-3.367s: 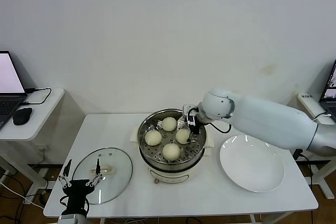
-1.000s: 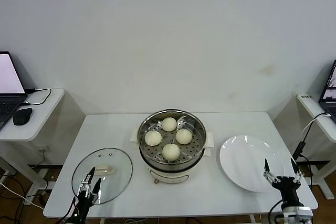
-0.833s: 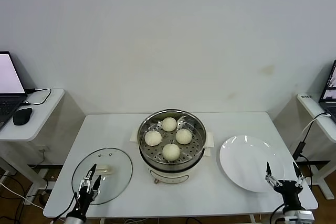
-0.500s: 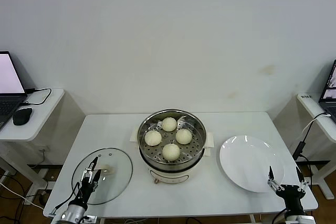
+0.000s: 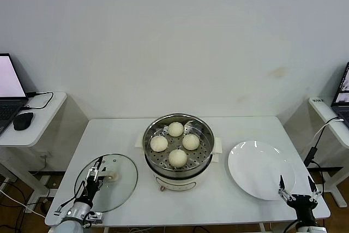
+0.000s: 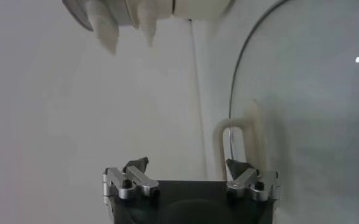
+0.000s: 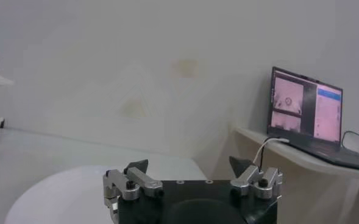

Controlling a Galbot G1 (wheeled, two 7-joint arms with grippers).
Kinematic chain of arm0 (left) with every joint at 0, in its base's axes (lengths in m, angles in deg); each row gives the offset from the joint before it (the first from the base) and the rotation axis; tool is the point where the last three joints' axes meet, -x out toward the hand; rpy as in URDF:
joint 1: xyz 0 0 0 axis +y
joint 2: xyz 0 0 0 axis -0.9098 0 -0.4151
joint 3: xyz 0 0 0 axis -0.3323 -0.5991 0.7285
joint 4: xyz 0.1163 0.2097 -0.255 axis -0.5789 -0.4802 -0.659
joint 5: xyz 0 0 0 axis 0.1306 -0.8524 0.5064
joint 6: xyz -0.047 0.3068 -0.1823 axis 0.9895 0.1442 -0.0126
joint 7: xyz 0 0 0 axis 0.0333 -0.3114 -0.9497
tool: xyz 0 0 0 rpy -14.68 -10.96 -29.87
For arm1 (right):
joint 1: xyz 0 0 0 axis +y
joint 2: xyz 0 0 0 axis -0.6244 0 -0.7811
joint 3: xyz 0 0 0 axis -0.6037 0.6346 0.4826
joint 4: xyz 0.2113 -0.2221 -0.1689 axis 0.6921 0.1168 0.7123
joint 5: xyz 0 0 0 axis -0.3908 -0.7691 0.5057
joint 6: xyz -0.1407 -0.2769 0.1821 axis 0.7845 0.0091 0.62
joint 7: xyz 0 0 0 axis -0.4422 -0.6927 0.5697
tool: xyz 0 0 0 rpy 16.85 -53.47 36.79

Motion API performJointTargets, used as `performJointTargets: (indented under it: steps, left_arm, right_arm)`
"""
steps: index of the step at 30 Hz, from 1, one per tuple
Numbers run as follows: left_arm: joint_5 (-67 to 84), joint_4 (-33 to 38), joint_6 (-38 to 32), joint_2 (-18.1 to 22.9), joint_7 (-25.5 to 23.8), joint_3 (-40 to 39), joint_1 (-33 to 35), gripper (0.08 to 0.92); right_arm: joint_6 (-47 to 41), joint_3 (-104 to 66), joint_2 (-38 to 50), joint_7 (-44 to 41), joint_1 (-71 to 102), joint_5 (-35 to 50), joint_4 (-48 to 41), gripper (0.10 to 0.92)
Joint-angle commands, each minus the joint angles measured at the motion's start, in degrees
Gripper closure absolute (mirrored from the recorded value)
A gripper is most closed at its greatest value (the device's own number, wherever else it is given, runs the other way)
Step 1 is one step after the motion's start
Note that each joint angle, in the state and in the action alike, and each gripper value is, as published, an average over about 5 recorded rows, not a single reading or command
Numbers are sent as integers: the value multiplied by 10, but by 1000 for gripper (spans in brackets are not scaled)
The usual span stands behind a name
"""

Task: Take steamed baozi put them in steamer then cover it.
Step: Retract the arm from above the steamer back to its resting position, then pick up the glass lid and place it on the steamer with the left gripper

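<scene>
Head view: four steamed baozi are seen already seated in the steamer, which is taken as the landmark at table centre. The loading is judged done; only the covering is left. The cover is lying flat on the table to the left of the steamer, near but apart from it. The left gripper is held over the cover's handle side, fingers spread, nothing gripped. The right gripper is parked well to the right of the steamer, at the near edge of the empty white plate, prongs apart and empty. Both arms are cut off by the lower frame edge.

Left wrist view: the left gripper is shown open, with the cream handle of the cover lying close to one fingertip, not yet clamped. Contact cannot be judged. The steamer base is cropped and blurred.

Right wrist view: the right gripper is shown open over the plate; a laptop is seen beyond. The steamer is barely shown at the picture's edge.
</scene>
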Motion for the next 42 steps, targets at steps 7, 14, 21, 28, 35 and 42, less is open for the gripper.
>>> performJointTargets:
  steps: [7, 14, 21, 28, 35, 42]
  left_arm:
    - [19, -10, -6, -5, -5, -11, -13, 445]
    - [37, 17, -8, -7, -2, -5, 4, 661]
    - [68, 104, 21, -24, -11, 32, 54, 845]
    - [146, 217, 82, -70, -80, 90, 91, 859]
    - [242, 297, 126, -128, -146, 110, 70, 859]
    - [305, 372, 182, -186, -165, 24, 31, 859]
  right_arm:
    - [2, 0, -2, 0, 3, -6, -1, 203]
    - [4, 2, -3, 0, 6, -13, 1, 202]
    - [5, 13, -2, -1, 6, -22, 5, 203]
    - [7, 19, -2, -2, 11, -28, 11, 203]
    - [9, 25, 0, -3, 14, -34, 12, 202]
    - [13, 41, -4, -1, 16, -54, 14, 203]
